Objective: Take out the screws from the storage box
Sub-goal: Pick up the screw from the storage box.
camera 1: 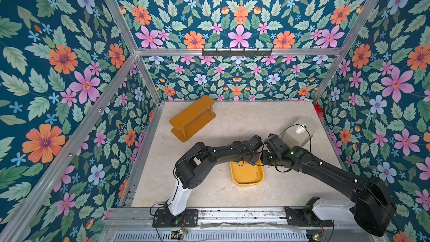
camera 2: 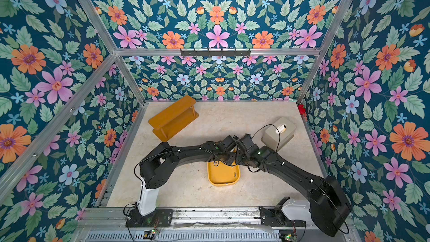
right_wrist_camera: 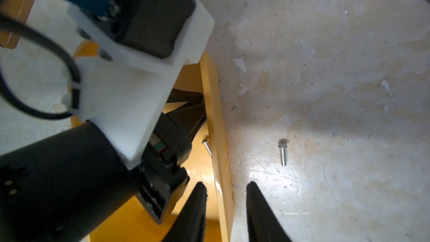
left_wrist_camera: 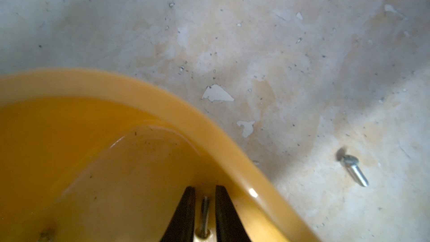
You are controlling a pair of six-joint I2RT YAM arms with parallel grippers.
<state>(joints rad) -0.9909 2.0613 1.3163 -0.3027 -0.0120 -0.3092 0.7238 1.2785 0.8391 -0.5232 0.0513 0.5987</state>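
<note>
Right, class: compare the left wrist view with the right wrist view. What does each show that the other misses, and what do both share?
Only the left wrist view: the left gripper end-on, fingertips slightly apart, with a screw lying between them inside the storage box.
Only the right wrist view: the right gripper, open, straddling the box's rim, and the left arm seen from outside.
Both: the yellow box's rim, the worn table, and one loose screw lying on the table outside the box.

High above, both top views look down on the storage box (camera 1: 243,174); my wrist cameras share its rim, close.
</note>
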